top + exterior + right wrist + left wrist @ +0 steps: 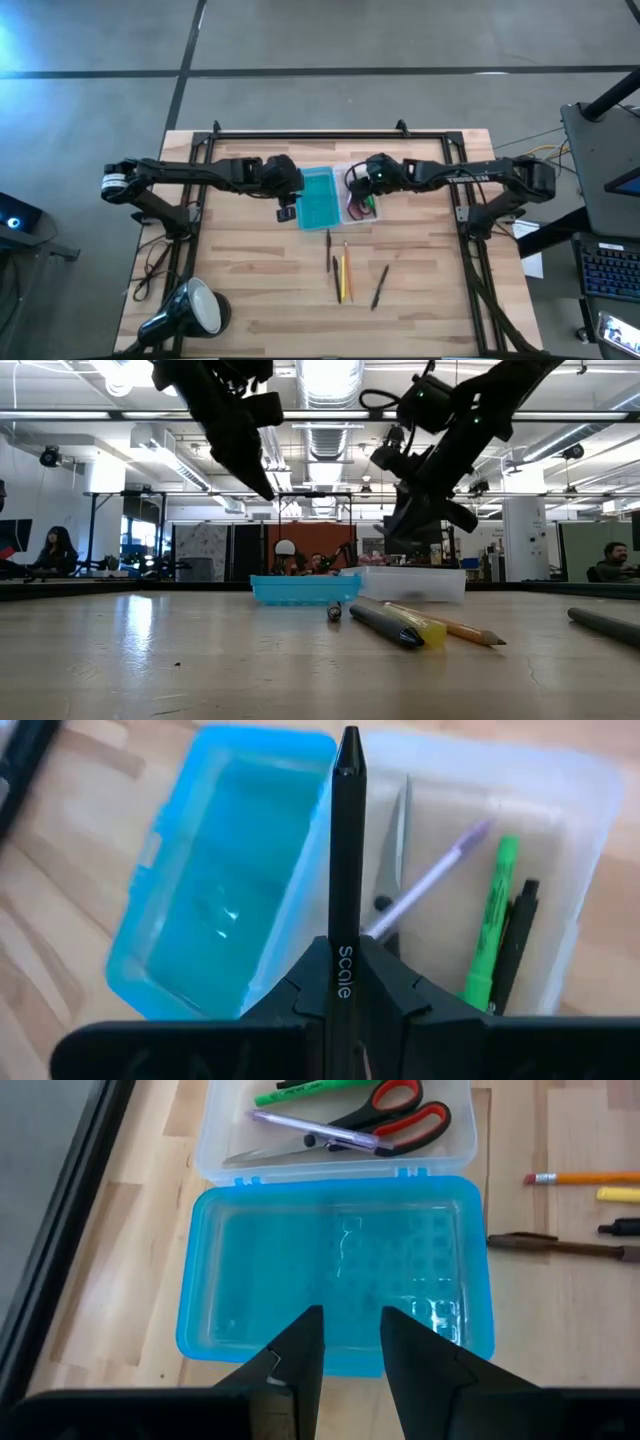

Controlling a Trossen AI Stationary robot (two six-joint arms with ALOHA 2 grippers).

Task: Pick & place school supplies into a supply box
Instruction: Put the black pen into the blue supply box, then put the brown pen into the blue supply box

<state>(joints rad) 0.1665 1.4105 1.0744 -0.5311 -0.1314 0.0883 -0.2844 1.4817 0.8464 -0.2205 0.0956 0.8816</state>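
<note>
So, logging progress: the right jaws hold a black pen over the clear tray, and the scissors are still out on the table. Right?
Not quite. The scissors already lie in the clear tray, as the left wrist view shows. The right gripper does hold the black pen over it.

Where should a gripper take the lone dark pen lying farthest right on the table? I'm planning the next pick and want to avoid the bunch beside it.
Grip the dark pen around the middle of its barrel, coming straight down from above, fingers set across its width. It lies flat and slightly slanted on the table, apart from the yellow pencil and the other pens, so both sides are free.
</note>
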